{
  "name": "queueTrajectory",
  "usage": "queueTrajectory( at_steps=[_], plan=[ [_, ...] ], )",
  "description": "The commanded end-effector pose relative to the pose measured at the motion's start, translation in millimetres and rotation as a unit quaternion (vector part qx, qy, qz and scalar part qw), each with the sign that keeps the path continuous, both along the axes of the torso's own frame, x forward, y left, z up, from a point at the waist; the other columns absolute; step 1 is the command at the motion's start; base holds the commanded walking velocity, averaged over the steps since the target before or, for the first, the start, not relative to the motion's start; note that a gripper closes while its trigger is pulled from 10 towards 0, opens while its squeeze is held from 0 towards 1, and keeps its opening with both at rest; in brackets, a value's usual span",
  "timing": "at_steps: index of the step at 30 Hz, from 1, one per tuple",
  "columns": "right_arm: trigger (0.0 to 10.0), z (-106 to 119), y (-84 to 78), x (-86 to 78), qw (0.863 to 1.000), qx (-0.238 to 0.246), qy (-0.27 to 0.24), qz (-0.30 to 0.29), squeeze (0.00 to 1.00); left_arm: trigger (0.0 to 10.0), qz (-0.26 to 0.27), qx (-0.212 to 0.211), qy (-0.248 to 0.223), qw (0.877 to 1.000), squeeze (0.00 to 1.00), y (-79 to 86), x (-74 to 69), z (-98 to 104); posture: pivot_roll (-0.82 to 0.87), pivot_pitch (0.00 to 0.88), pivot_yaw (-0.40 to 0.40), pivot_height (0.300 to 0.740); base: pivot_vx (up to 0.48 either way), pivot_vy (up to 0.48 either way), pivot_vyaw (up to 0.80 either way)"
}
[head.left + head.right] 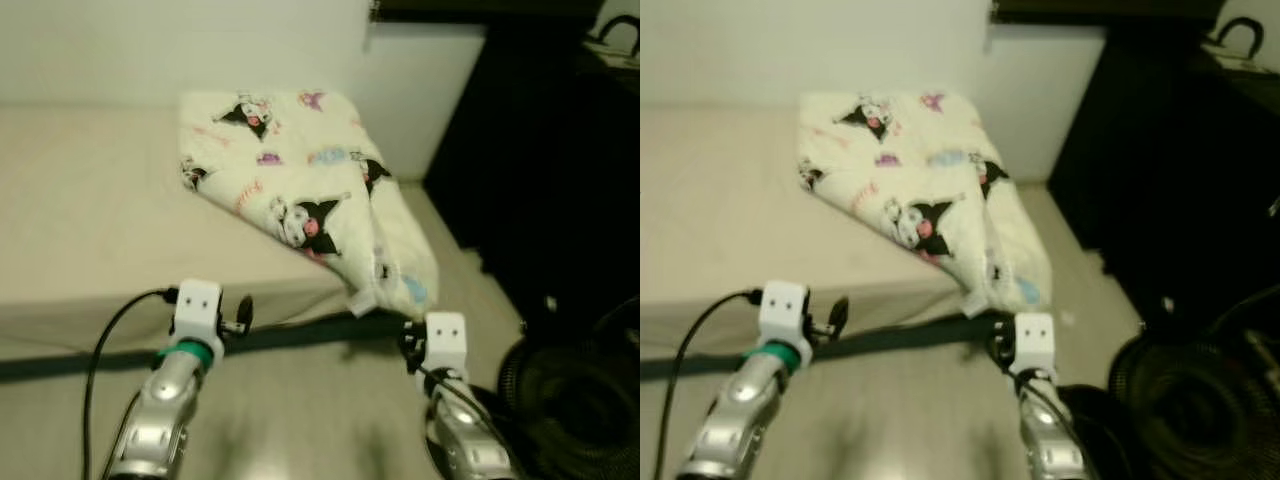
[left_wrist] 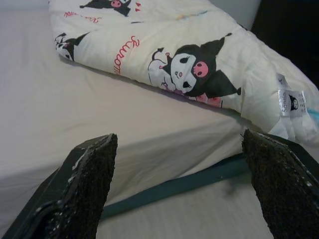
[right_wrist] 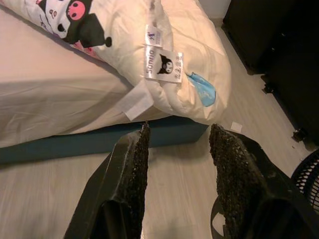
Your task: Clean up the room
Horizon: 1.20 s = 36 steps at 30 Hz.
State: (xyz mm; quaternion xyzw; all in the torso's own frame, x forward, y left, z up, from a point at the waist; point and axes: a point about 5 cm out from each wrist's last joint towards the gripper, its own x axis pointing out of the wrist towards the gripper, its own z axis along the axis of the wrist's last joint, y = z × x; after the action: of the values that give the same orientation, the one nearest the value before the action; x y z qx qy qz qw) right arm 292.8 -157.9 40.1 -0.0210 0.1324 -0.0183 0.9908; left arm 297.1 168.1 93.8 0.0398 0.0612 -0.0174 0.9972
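Observation:
A folded cream blanket (image 1: 300, 190) printed with cartoon characters lies across the far right corner of a low bed (image 1: 90, 220) and hangs over its foot end. My left gripper (image 2: 179, 199) is open, held above the floor just short of the bed's near edge. My right gripper (image 3: 177, 164) is open with a narrower gap, low over the floor near the bed's corner, below the blanket's white labels (image 3: 162, 62). Nothing is between either pair of fingers.
The bed has a beige sheet and a dark teal base strip (image 1: 300, 335). A black cabinet (image 1: 540, 160) stands to the right, with a black floor fan (image 1: 575, 400) in front of it. Pale wood floor (image 1: 300, 410) lies between me and the bed.

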Motion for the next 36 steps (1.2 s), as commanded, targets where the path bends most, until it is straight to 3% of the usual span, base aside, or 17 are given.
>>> queueTrajectory(
  at_steps=[1,4,8,13,23,32,36],
  plan=[
    [10.0,-5.0,-4.6,-3.6,1.000,-0.001,0.011,-0.007,0.00,10.0,0.002,-0.011,0.011,1.000,0.00,-2.0,-2.1,-4.9,0.09,0.018,-0.006,0.740,0.000,-0.322,0.00],
    [10.0,-5.0,-4.5,-3.4,1.000,-0.001,0.011,-0.008,0.00,10.0,0.019,-0.057,0.009,0.998,0.00,-0.1,-0.5,-1.9,0.08,0.019,-0.005,0.740,0.000,-0.107,0.00],
    [10.0,-5.0,-4.1,-3.2,1.000,-0.001,0.011,-0.007,0.00,10.0,0.018,-0.078,0.004,0.997,0.00,-0.4,0.5,1.3,0.08,0.019,-0.005,0.740,0.000,0.360,0.00],
    [10.0,-5.0,-3.8,-3.0,1.000,-0.001,0.011,-0.007,0.00,10.0,0.016,-0.073,0.002,0.997,0.00,-0.1,0.8,1.7,0.08,0.019,-0.005,0.740,0.000,0.480,0.00],
    [10.0,-5.4,-3.1,-1.9,1.000,0.001,0.011,-0.004,0.00,10.0,0.014,-0.038,-0.010,0.999,0.00,1.4,1.1,2.0,0.08,0.000,-0.009,0.740,0.000,0.000,0.00],
    [10.0,-4.7,0.3,-0.2,1.000,-0.015,0.014,0.015,0.00,10.0,0.013,-0.040,-0.015,0.999,0.00,2.1,3.3,4.1,0.08,0.000,-0.012,0.740,0.174,0.000,0.00],
    [10.0,-5.0,2.6,0.4,1.000,-0.017,0.016,0.020,0.00,10.0,0.017,-0.042,-0.019,0.999,0.00,2.9,4.5,5.2,0.08,0.000,-0.013,0.740,0.337,0.000,0.80]
  ],
)
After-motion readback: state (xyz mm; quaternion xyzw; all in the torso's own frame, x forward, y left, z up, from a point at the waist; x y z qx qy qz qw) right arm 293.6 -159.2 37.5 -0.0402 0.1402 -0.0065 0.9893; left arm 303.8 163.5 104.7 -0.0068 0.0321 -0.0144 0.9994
